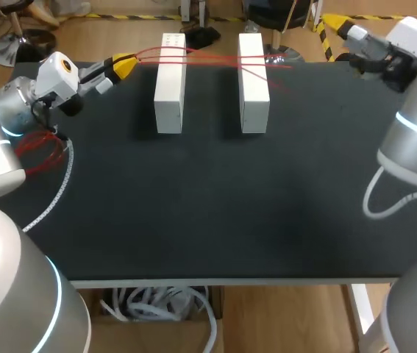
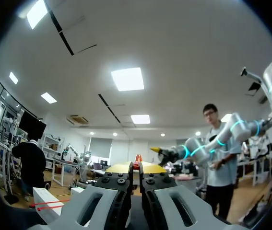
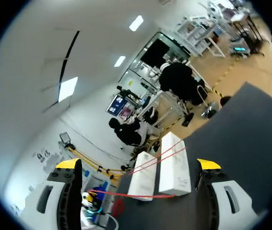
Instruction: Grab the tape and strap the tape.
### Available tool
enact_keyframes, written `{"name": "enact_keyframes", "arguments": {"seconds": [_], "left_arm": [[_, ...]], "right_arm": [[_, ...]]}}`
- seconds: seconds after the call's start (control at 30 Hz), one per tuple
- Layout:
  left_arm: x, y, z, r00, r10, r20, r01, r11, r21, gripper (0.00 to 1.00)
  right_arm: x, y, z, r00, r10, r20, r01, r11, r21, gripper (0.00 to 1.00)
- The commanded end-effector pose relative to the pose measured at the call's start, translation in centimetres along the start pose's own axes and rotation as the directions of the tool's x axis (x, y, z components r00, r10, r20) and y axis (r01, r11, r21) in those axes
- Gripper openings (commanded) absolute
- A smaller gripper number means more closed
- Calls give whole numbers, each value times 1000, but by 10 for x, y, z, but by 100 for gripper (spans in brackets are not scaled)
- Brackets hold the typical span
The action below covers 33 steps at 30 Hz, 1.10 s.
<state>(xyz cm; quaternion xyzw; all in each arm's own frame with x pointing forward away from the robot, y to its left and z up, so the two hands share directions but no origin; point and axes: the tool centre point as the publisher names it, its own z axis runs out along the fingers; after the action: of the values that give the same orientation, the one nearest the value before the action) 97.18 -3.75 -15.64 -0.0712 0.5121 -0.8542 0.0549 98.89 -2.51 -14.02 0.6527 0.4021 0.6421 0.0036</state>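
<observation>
Two white blocks [image 1: 170, 82] [image 1: 253, 82] stand side by side at the back of the black table [image 1: 208, 206]. Thin red tape [image 1: 208, 57] runs in several strands across both block tops. My left gripper [image 1: 125, 66] is shut on the tape's end just left of the left block. In the left wrist view the left gripper [image 2: 135, 167] has its tips pressed together with a bit of red tape [image 2: 138, 158] between them. My right gripper [image 1: 338, 28] sits at the far right corner, away from the blocks. In its own view the right gripper [image 3: 138, 164] is open and empty, with the blocks [image 3: 174, 170] ahead.
A loose bundle of red tape [image 1: 40, 151] lies on the table's left edge beside my left arm. A white cable [image 1: 59, 187] curves along that side. A second cable [image 1: 392, 202] loops at the right edge.
</observation>
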Motion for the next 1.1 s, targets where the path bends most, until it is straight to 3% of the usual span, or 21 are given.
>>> {"name": "enact_keyframes", "arguments": {"seconds": [0.03,0.23,0.77,1.1], "left_arm": [[0,1,0,1000,2,0,-2,1000,2,0],[0,1,0,1000,2,0,-2,1000,2,0],[0,1,0,1000,2,0,-2,1000,2,0],[0,1,0,1000,2,0,-2,1000,2,0]], "right_arm": [[7,-19,-13,963,266,-41,-269,951,-149,100],[13,-41,-23,899,435,-61,-439,892,-105,100],[33,-95,4,801,596,-52,-598,802,-16,100],[49,-121,37,795,606,-34,-602,794,81,100]]}}
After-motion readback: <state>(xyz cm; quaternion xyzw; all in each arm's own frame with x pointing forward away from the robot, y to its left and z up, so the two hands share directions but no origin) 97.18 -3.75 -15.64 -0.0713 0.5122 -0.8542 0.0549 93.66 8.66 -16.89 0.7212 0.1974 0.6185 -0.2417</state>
